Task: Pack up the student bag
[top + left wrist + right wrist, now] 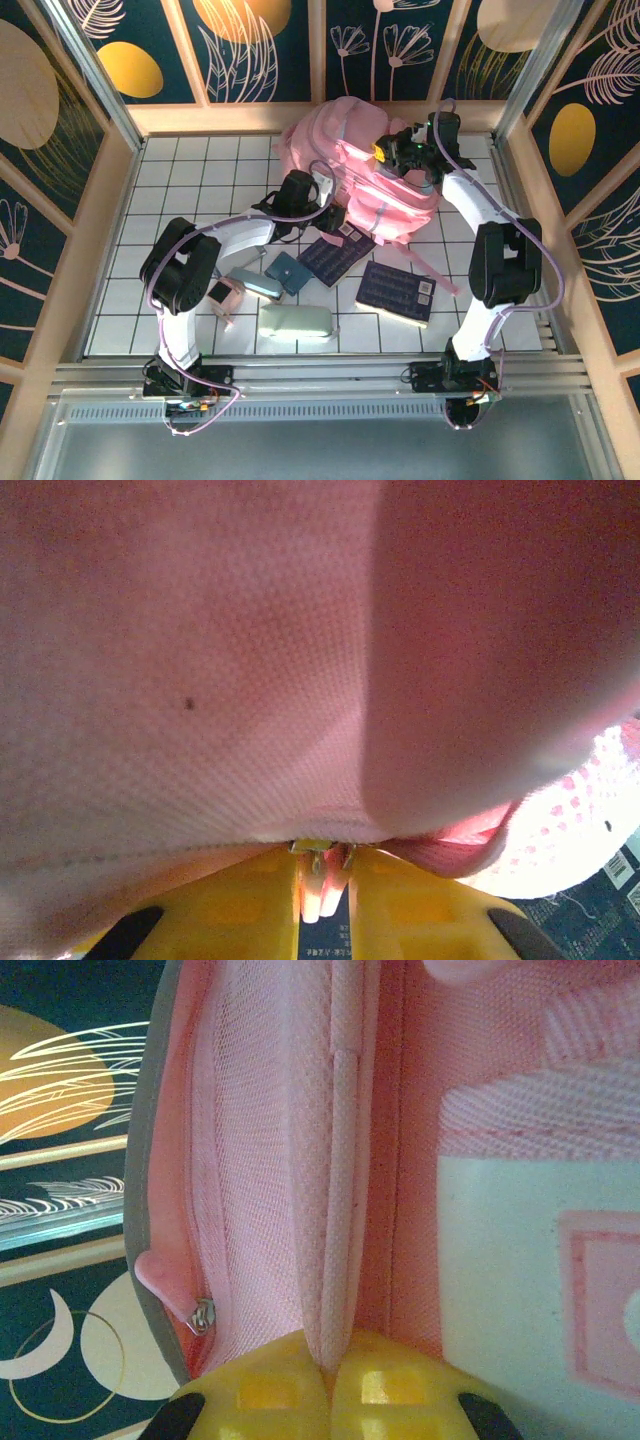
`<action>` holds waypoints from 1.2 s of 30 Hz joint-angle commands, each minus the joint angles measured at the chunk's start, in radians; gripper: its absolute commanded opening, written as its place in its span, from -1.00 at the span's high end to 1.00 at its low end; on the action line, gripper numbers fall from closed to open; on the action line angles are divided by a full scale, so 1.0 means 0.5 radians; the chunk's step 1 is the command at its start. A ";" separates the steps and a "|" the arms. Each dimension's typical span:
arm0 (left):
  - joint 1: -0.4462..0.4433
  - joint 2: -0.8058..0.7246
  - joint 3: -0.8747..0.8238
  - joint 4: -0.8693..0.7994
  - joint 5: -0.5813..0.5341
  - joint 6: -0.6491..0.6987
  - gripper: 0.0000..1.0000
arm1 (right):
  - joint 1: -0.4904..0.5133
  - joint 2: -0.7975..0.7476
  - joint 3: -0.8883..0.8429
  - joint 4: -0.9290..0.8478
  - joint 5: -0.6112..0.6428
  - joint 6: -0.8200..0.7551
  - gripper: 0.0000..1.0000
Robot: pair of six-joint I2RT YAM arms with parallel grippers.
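The student bag (360,180) is a big pink backpack lying at the back middle of the tiled table. My left gripper (328,203) is at the bag's near-left edge. In the left wrist view its yellow fingers (240,910) are closing on a small pink zip pull (318,890) that hangs from a metal slider, with pink fabric (200,680) above. My right gripper (384,154) sits on top of the bag. In the right wrist view it (330,1348) is shut, pinching a fold of pink fabric edging (335,1210) beside a pale blue-white patch (520,1260).
Two dark blue notebooks (338,255) (397,292) lie just in front of the bag. A teal wallet (290,272), a light blue case (255,283), a pale green pouch (295,321) and a small pink item (225,297) lie near the left arm. Wooden walls ring the table.
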 commanded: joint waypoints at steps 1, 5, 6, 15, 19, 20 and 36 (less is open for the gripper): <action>-0.001 -0.054 0.030 -0.055 -0.107 0.057 0.66 | 0.027 -0.204 0.102 0.178 -0.096 -0.137 1.00; -0.002 -0.114 -0.002 -0.089 -0.167 0.089 0.73 | 0.042 -0.210 0.181 -0.083 0.043 -0.403 1.00; 0.000 -0.128 -0.005 -0.113 -0.193 0.106 0.75 | 0.049 -0.208 0.210 -0.162 0.095 -0.474 1.00; 0.010 -0.243 -0.038 -0.273 -0.342 0.197 0.77 | 0.176 -0.151 0.395 -0.576 0.491 -0.869 1.00; 0.023 -0.275 -0.051 -0.313 -0.337 0.208 0.79 | 0.256 -0.092 0.494 -0.712 0.656 -1.019 1.00; 0.022 -0.278 -0.058 -0.309 -0.323 0.198 0.84 | 0.270 -0.079 0.506 -0.724 0.677 -1.047 1.00; -0.004 -0.153 -0.071 0.133 0.157 -0.324 1.00 | 0.272 -0.685 -0.088 -0.648 1.060 -0.670 -0.22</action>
